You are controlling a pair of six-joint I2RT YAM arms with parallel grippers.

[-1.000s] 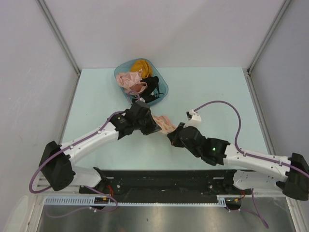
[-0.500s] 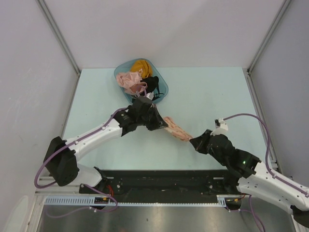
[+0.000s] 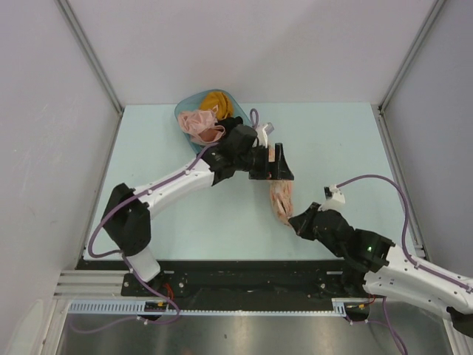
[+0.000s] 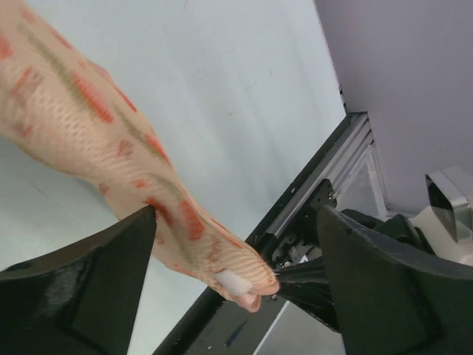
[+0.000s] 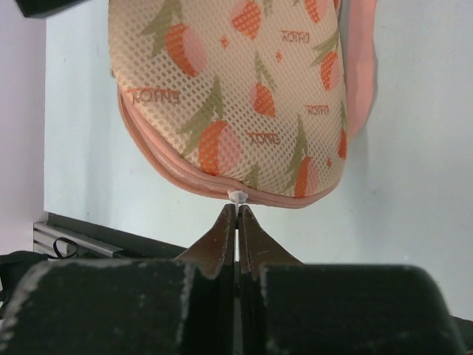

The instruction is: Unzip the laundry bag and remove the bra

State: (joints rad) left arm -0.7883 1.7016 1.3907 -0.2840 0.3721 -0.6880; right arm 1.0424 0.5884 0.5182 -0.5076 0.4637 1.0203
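Note:
The laundry bag (image 3: 281,201), cream-peach mesh with orange motifs and a pink zipped rim, lies lengthwise right of the table's middle. My left gripper (image 3: 276,160) is open at its far end. In the left wrist view the laundry bag (image 4: 89,126) runs between the wide-apart fingers (image 4: 81,288) and rests against the left one. My right gripper (image 3: 299,221) is at the near end, shut on the small white zipper pull (image 5: 237,196) at the laundry bag's (image 5: 236,89) pink rim. The bra is hidden.
A teal tub (image 3: 185,109) stands at the back left of the table, holding a pink bra (image 3: 198,124), a mustard-yellow one (image 3: 216,101) and something black. The left arm's purple cable loops near the tub. The black base rail runs along the near edge.
My left gripper has opened and moved right and farther back. The bag has swung from slanting to lengthwise. The right gripper stays shut on the zipper pull, having moved right and slightly nearer.

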